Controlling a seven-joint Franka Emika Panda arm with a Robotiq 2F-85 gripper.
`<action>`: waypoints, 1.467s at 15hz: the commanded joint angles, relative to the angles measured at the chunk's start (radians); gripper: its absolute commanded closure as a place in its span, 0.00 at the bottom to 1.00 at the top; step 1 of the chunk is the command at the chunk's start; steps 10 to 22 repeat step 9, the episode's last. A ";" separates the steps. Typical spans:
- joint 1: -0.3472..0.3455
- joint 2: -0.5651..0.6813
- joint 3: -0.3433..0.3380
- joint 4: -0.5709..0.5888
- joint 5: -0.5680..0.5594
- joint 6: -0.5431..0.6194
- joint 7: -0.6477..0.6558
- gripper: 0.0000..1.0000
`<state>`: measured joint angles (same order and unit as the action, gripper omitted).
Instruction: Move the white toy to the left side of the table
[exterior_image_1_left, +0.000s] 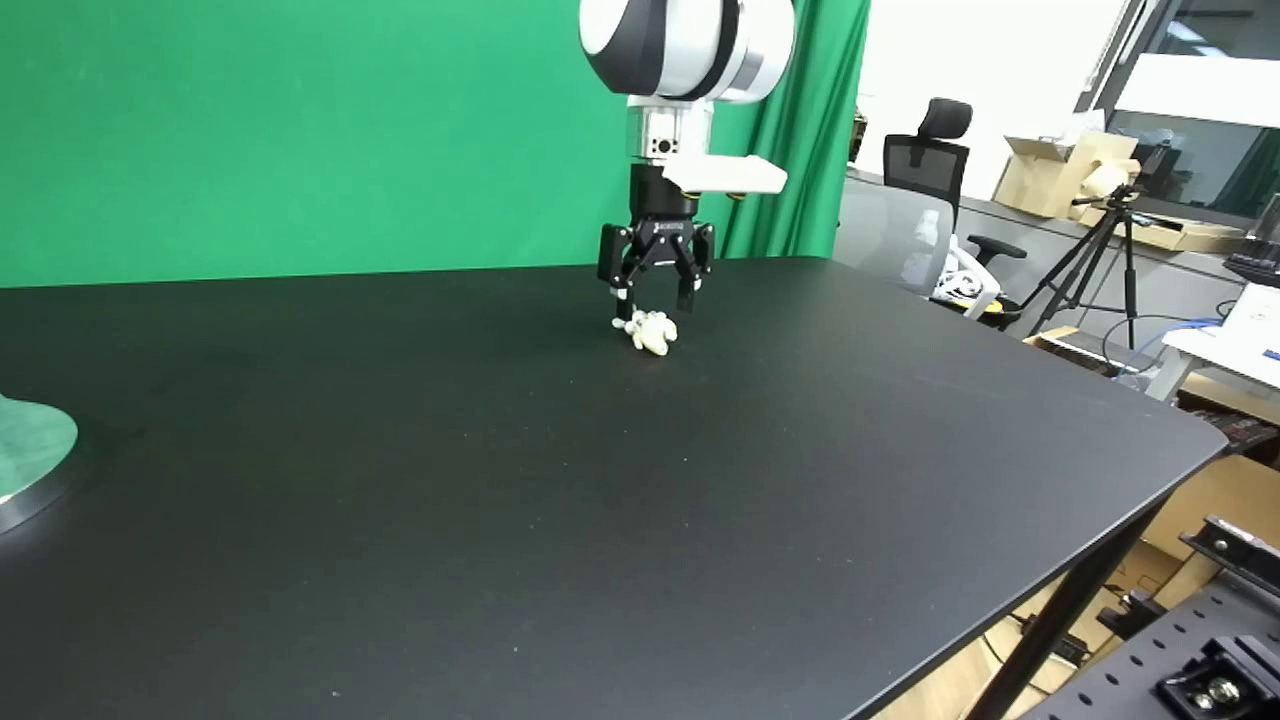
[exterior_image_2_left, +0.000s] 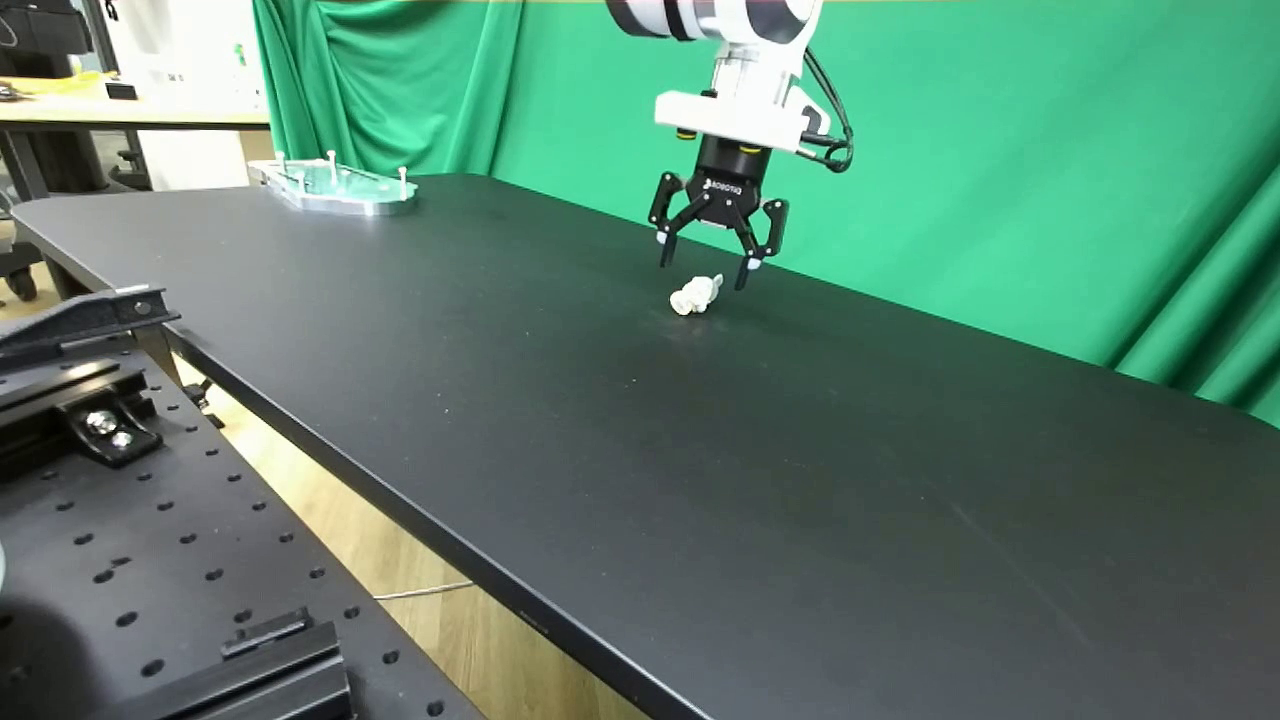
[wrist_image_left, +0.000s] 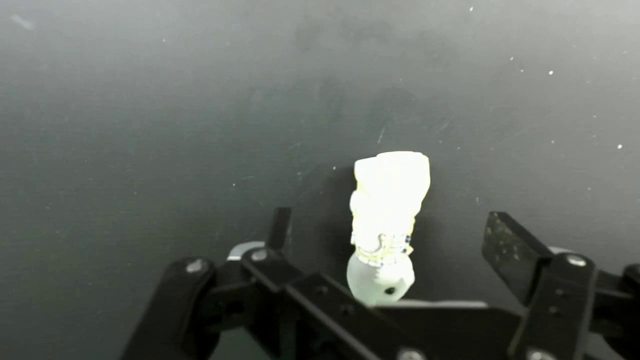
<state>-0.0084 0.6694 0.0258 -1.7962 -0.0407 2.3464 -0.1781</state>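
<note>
The white toy (exterior_image_1_left: 652, 332) lies on its side on the black table (exterior_image_1_left: 600, 500), near the green backdrop; it also shows in an exterior view (exterior_image_2_left: 695, 295). My gripper (exterior_image_1_left: 655, 303) is open and points down just above the toy; it also shows in an exterior view (exterior_image_2_left: 704, 273). In the wrist view the toy (wrist_image_left: 390, 200) looks overexposed, with its round head toward the gripper's base. The open fingers of the gripper (wrist_image_left: 390, 220) stand on either side of it, with a gap to each. The lower edge of the head is hidden behind the gripper.
A pale green round disc (exterior_image_1_left: 35, 445) sits at the table's left in an exterior view. A clear-sided tray with a greenish top and upright pegs (exterior_image_2_left: 335, 185) stands at the table's far left end. A green curtain (exterior_image_2_left: 1000, 200) hangs behind. A perforated black plate (exterior_image_2_left: 200, 540) adjoins the front.
</note>
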 joint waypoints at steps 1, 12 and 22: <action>0.022 -0.046 -0.012 -0.029 -0.021 0.015 0.051 0.00; 0.061 -0.160 -0.018 -0.164 0.011 0.167 0.211 0.00; 0.061 -0.160 -0.018 -0.164 0.011 0.167 0.211 0.00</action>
